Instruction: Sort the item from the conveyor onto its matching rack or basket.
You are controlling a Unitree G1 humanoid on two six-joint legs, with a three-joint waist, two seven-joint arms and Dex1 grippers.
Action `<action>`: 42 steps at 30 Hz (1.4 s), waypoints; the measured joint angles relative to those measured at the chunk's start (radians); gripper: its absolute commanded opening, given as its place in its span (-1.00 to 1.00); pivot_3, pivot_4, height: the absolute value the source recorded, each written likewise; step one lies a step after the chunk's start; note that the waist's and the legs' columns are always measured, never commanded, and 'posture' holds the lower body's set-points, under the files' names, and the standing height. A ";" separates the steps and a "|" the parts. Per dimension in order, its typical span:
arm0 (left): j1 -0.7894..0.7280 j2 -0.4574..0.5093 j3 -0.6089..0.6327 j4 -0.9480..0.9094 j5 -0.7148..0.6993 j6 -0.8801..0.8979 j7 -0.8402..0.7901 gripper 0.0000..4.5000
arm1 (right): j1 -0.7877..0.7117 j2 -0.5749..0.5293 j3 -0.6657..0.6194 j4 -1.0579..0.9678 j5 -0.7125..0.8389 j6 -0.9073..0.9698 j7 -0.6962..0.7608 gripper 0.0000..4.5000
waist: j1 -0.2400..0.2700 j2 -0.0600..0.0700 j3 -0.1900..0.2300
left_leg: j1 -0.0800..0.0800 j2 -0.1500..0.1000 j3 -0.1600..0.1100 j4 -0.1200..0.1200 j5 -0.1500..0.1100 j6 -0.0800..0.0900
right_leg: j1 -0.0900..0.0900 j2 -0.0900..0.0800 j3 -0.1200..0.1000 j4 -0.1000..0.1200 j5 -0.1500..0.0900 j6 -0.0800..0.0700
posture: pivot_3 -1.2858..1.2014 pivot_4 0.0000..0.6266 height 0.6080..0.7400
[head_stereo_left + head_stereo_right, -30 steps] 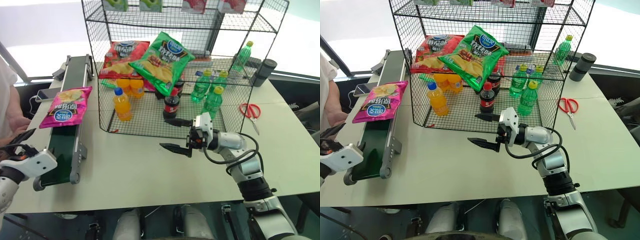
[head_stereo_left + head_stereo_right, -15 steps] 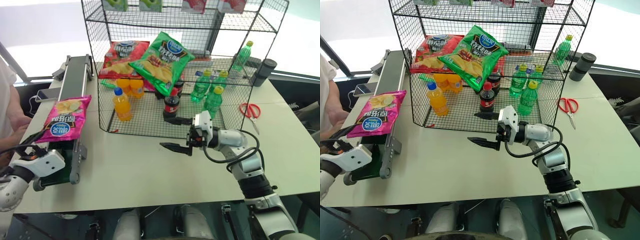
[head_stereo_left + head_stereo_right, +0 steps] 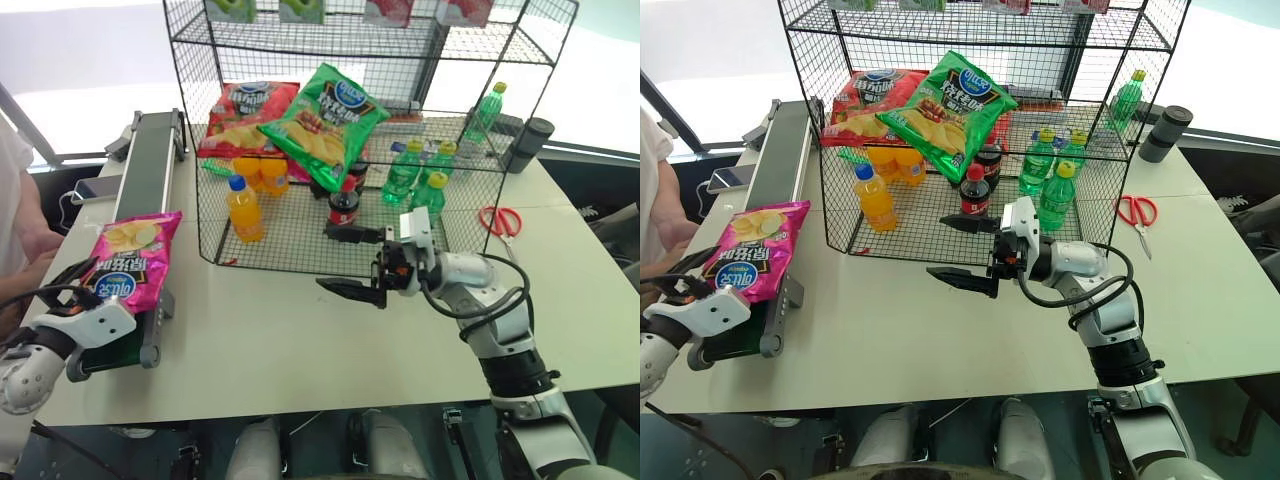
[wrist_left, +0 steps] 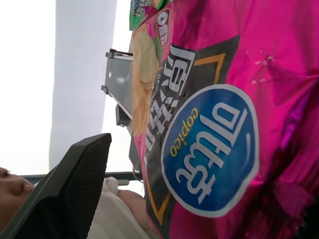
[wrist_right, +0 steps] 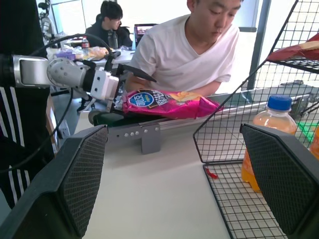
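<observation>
The item, a magenta-pink crisp bag [image 3: 128,268] with a round blue logo, lies at the near end of the conveyor [image 3: 150,170], a dark green belt along the table's left side. My left gripper [image 3: 72,287] is open at that end, and the bag's near edge [image 4: 209,144] reaches in between its fingers [image 4: 75,189]. My right gripper [image 3: 322,258] hangs open and empty over the table, just in front of the black wire rack [image 3: 290,235]. From the right wrist view the bag [image 5: 167,102] rests on the belt by the left gripper [image 5: 124,82].
On the rack's middle shelf lie a red chip bag [image 3: 245,115] and a green chip bag [image 3: 325,120]. Orange bottles [image 3: 243,208], a cola bottle [image 3: 343,205] and green bottles [image 3: 420,190] stand below. Scissors [image 3: 500,222] lie at the right. A person [image 5: 194,45] leans behind the conveyor.
The pink bag has ridden down the belt toward me and now reaches my left gripper. My right gripper has risen a little.
</observation>
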 measured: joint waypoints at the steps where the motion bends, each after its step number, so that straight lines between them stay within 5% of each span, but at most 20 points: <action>1: -0.001 0.000 -0.004 0.009 0.000 0.001 0.000 0.64 | 0.003 0.000 0.000 0.000 -0.002 0.000 -0.003 1.00 | -0.001 0.000 0.000 | 0.000 0.000 0.000 0.000 0.000 0.000 | 0.000 0.000 0.000 0.000 0.000 0.000 | 0.03 -0.52 1.00; 8: -0.014 0.005 -0.034 0.029 -0.007 -0.006 0.006 -0.97 | 0.000 -0.007 0.000 0.000 -0.030 -0.015 -0.016 1.00 | 0.000 0.000 0.000 | 0.000 0.000 0.000 0.000 0.000 0.000 | 0.000 0.000 0.000 0.000 0.000 0.000 | 0.03 -0.52 1.00; 14: -0.032 -0.031 -0.013 -0.003 -0.179 -0.008 -0.030 -0.99 | 0.000 -0.014 -0.001 0.001 -0.051 -0.040 -0.019 1.00 | 0.000 0.000 -0.001 | -0.001 0.000 0.000 0.000 0.000 0.000 | 0.000 -0.001 0.000 0.000 0.000 0.000 | 0.03 -0.52 1.00; 19: -0.082 -0.071 0.069 -0.250 -0.794 0.203 -0.296 -0.99 | 0.002 -0.031 -0.001 0.004 -0.063 -0.042 -0.023 1.00 | -0.003 -0.001 -0.001 | 0.000 0.000 0.000 0.001 0.001 -0.002 | 0.002 -0.001 0.000 0.000 0.000 0.000 | 0.03 -0.52 1.00; 28: 0.091 0.103 0.234 -0.471 -1.705 0.919 -0.662 -0.99 | 0.013 -0.123 -0.053 -0.036 0.064 0.151 -0.011 1.00 | 0.001 0.002 0.000 | 0.000 -0.001 -0.001 0.001 0.001 -0.002 | 0.002 0.003 0.000 -0.001 0.000 0.000 | 0.03 -0.52 1.00; 35: -0.016 0.115 0.136 -0.520 -1.956 1.172 -0.726 -0.99 | 0.062 -0.257 -0.064 -0.173 0.271 0.468 0.030 1.00 | 0.008 0.001 0.000 | 0.000 -0.002 -0.002 0.001 0.001 -0.001 | 0.003 0.003 0.000 -0.002 0.000 -0.001 | 0.03 -0.52 1.00; 42: -0.145 0.052 -0.025 -0.526 -1.930 1.248 -0.758 -0.99 | 0.017 -0.315 -0.131 -0.189 0.502 0.762 -0.022 1.00 | 0.001 0.002 0.000 | 0.000 -0.001 -0.002 0.001 0.001 -0.001 | 0.003 0.005 0.001 -0.002 0.000 -0.001 | 0.03 -0.52 1.00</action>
